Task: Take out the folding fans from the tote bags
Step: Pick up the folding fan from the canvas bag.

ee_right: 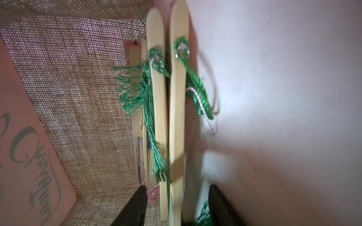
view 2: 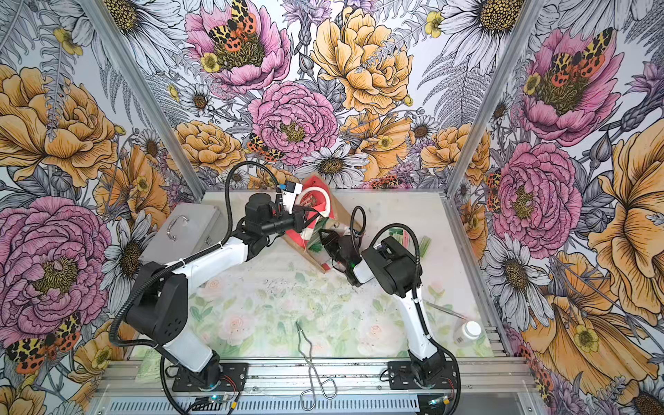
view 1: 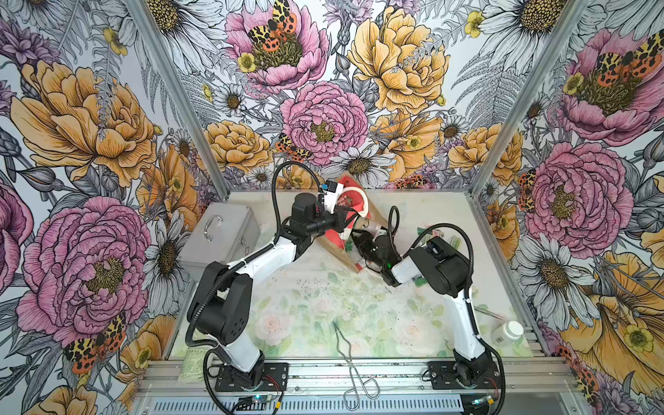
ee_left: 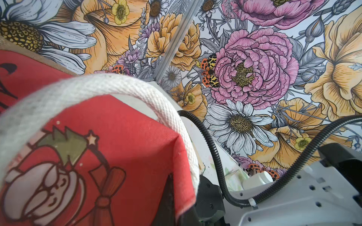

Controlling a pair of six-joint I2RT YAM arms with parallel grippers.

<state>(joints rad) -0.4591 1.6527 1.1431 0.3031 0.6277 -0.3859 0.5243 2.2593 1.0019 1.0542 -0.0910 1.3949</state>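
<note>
Inside the tote bag [ee_right: 82, 109], two folding fans [ee_right: 158, 117] run off the picture's edge; a third fan [ee_right: 138, 125] behind them shows only as a sliver, and the bag wall beside them is a pale blur. In both top views the left gripper [view 1: 346, 212] [view 2: 305, 213], at the bag's rim, is visible beyond its wrist. Beyond the bag, loose fans [view 2: 404, 235] lie partly under the right arm [view 2: 391, 266]. Well apart from the bag, a thin rod [view 1: 489, 313], perhaps tweezers, is too small to name.

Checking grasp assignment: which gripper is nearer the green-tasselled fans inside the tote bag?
Right. The right gripper is inside the tote bag, jaws open on either side of the two fans. The left gripper is shut on the bag's rim, away from them.
</note>
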